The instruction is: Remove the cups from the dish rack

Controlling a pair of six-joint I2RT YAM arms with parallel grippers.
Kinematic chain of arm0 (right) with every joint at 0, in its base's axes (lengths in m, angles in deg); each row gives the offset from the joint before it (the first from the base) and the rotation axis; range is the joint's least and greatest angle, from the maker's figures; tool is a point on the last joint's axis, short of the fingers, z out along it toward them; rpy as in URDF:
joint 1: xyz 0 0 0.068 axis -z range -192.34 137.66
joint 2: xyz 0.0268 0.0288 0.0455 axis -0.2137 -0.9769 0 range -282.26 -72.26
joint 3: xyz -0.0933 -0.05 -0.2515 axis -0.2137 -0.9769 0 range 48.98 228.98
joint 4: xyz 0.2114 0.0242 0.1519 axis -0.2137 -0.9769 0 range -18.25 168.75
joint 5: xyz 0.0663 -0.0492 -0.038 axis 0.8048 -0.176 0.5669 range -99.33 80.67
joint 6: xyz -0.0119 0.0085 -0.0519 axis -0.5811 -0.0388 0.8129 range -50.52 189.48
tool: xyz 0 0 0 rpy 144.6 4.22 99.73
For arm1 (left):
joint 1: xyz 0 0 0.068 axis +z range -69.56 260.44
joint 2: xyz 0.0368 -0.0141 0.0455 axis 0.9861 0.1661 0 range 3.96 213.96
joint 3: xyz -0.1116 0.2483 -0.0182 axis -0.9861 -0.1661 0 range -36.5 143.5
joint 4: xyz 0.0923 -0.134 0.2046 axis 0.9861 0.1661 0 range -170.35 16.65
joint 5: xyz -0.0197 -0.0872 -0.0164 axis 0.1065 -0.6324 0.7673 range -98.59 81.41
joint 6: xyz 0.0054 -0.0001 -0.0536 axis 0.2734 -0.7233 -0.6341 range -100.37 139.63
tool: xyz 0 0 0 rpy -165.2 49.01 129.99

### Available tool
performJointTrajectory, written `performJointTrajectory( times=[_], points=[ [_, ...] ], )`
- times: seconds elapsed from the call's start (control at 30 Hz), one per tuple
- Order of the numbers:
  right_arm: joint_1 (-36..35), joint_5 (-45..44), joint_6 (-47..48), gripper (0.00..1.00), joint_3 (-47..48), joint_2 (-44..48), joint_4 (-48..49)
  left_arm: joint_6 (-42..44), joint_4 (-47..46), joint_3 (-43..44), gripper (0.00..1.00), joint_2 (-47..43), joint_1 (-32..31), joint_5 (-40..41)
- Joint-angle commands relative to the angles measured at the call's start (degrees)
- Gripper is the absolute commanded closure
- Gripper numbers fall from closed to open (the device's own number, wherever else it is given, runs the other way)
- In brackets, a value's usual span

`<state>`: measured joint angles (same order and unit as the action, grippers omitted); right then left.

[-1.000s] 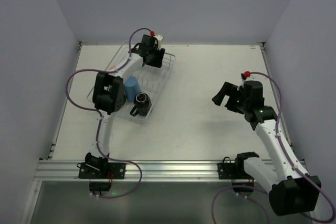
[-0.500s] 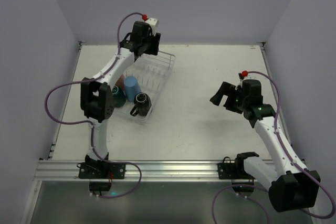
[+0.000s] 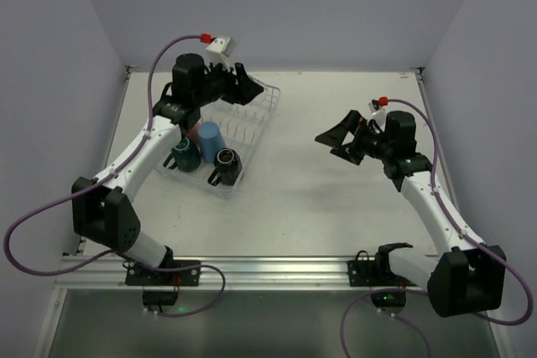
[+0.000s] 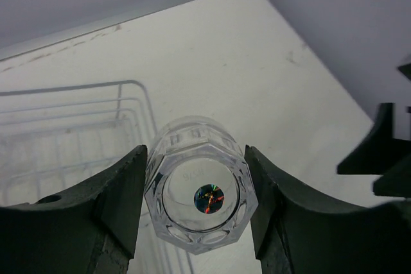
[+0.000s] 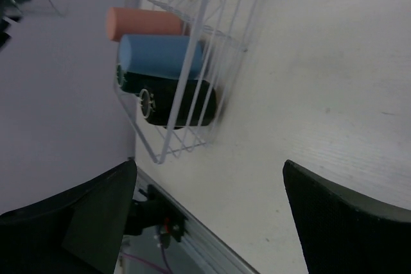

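- My left gripper (image 3: 243,87) is closed on a clear glass (image 4: 201,186), one finger on each side of it. It holds the glass in the air over the far end of the rack (image 3: 256,127).
- My right gripper (image 3: 334,142) is wide open and holds nothing. It hangs over the table (image 3: 319,207), to the right of the rack and pointing towards it.
- Biggest risk, as I judge it: the glass is smooth and only pinched at its sides, so a quick swing or a tilt could let it slip and drop onto the rack or the table.
- Second risk: carrying it low to the right could clip the rack's wire rim and shake the cups inside.
- Third risk: the two grippers face each other, so moving both inward at once could bump them together.
- If I put the glass down tilted, it may tip and roll.
- Count: five cups in view. One is the glass in my grip; four stand bunched at the near left end of the rack: a pink cup (image 3: 192,130), a blue cup (image 3: 210,139), a teal mug (image 3: 182,157) and a black mug (image 3: 225,165).
- One rack. I cannot tell whether more clear glasses sit in it.
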<state>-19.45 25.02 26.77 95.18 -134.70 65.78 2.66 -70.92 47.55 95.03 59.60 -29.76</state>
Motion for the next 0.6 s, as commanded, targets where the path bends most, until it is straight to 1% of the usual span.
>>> performJointTrajectory(
  times=[0.0, 0.07, 0.1, 0.17, 0.2, 0.27, 0.3, 0.37, 0.4, 0.43, 0.47, 0.5, 0.53, 0.57],
  points=[
    [-0.1, 10.0, -14.4, 0.04, 1.1, -2.2, 12.9, -7.1, -22.7, -11.2, 1.0, -6.9, -0.4, -15.9],
    [-0.1, 12.8, -19.2, 0.06, 0.3, -3.9, 18.1, -10.6, -30.7, -16.9, 1.0, -11.0, -0.4, -19.7],
    [-0.1, 13.7, -23.9, 0.07, -0.6, -4.4, 22.5, -11.2, -36.9, -21.3, 1.0, -12.0, -0.6, -22.4],
    [-0.1, 16.1, -28.3, 0.11, -1.5, -6.1, 26.8, -12.6, -41.0, -24.5, 1.0, -14.7, -0.8, -25.1],
    [-0.2, 16.9, -32.8, 0.14, -2.4, -6.7, 30.9, -12.9, -44.0, -27.2, 1.0, -15.4, -0.9, -25.8],
    [-0.6, 18.6, -36.7, 0.16, -3.2, -8.6, 34.4, -14.2, -47.4, -29.6, 1.0, -17.1, -1.0, -27.4],
    [-0.9, 19.2, -40.3, 0.17, -3.9, -9.3, 38.2, -14.7, -51.1, -30.7, 1.0, -17.7, -1.1, -29.1],
    [-1.8, 20.9, -43.8, 0.18, -4.7, -11.3, 42.2, -15.3, -53.9, -33.2, 1.0, -19.0, -1.5, -30.2],
    [-2.0, 21.5, -47.7, 0.18, -5.7, -11.9, 47.4, -15.2, -54.9, -33.9, 1.0, -19.3, -1.7, -30.8],
    [-2.4, 22.0, -49.5, 0.18, -6.1, -12.6, 49.9, -15.1, -55.5, -34.6, 1.0, -19.7, -1.7, -31.2],
    [-3.2, 22.7, -53.2, 0.2, -6.8, -13.8, 52.2, -15.5, -56.7, -35.0, 1.0, -19.6, -1.8, -32.1],
    [-3.6, 23.0, -54.9, 0.21, -6.9, -14.5, 56.0, -15.5, -57.0, -35.2, 1.0, -19.6, -1.9, -32.2],
    [-4.1, 23.5, -56.6, 0.23, -6.7, -15.2, 57.8, -15.5, -57.2, -35.7, 1.0, -19.6, -2.2, -32.3],
    [-5.5, 24.3, -60.3, 0.25, -6.4, -16.8, 62.8, -15.5, -57.6, -35.9, 1.0, -19.5, -2.4, -32.4]
  ],
)
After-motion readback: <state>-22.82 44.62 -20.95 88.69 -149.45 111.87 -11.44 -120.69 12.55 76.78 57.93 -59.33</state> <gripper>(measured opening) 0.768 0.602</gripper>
